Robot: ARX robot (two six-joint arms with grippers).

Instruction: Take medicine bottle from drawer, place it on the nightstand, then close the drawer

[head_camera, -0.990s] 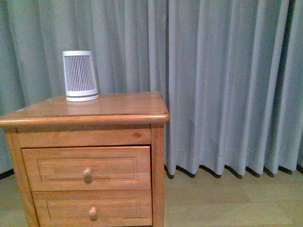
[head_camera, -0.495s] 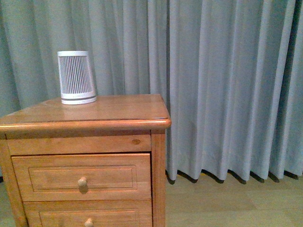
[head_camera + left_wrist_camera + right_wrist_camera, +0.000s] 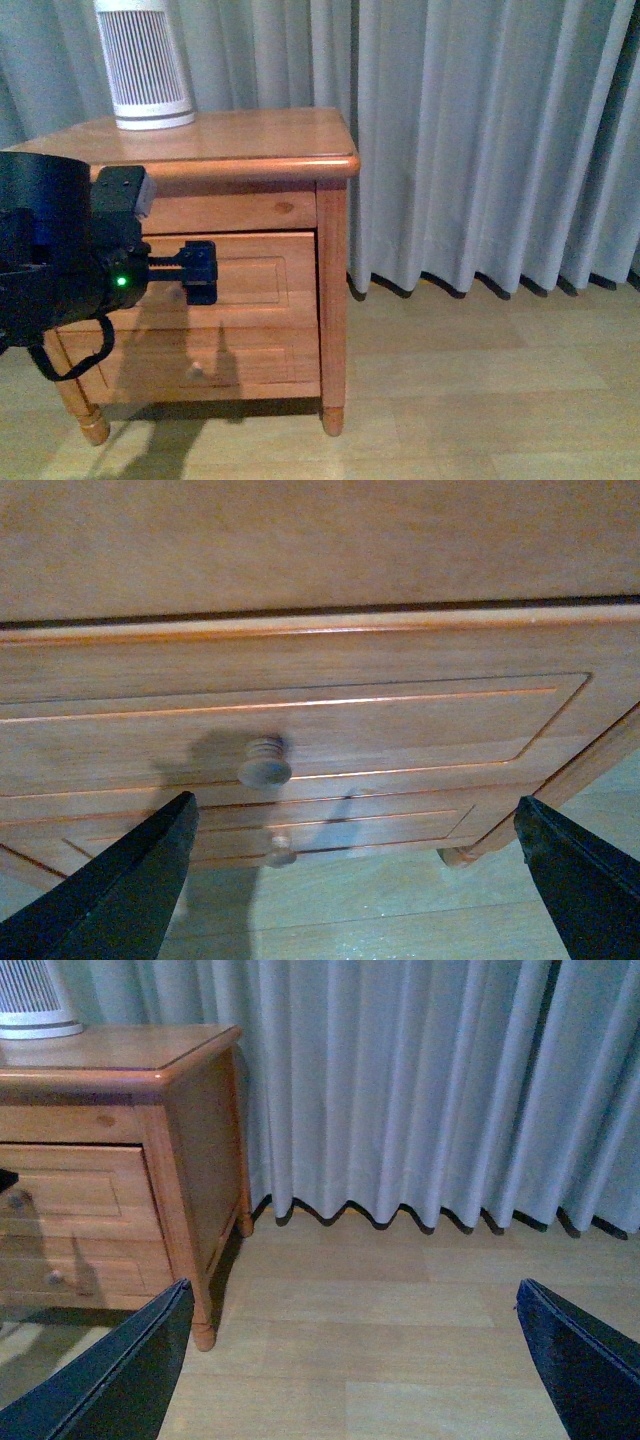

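Observation:
The nightstand (image 3: 250,135) stands at the left, and the right wrist view shows its side (image 3: 200,1130). Its upper drawer (image 3: 270,270) looks shut, so the medicine bottle is hidden. My left gripper (image 3: 200,272) is open and empty just in front of the drawer panel. In the left wrist view the drawer's round knob (image 3: 264,763) lies ahead of the left gripper (image 3: 355,890), nearer one finger (image 3: 130,880), untouched. My right gripper (image 3: 350,1370) is open and empty over the floor to the right of the nightstand.
A white-and-grey ribbed device (image 3: 142,65) stands on the back left of the nightstand top. The lower drawer's knob (image 3: 280,850) is below. A grey curtain (image 3: 480,140) hangs behind. Pale wood floor (image 3: 470,380) spreads to the right.
The front view has dropped and now shows the nightstand's feet. My left arm has come into view and its gripper now sits before the upper drawer.

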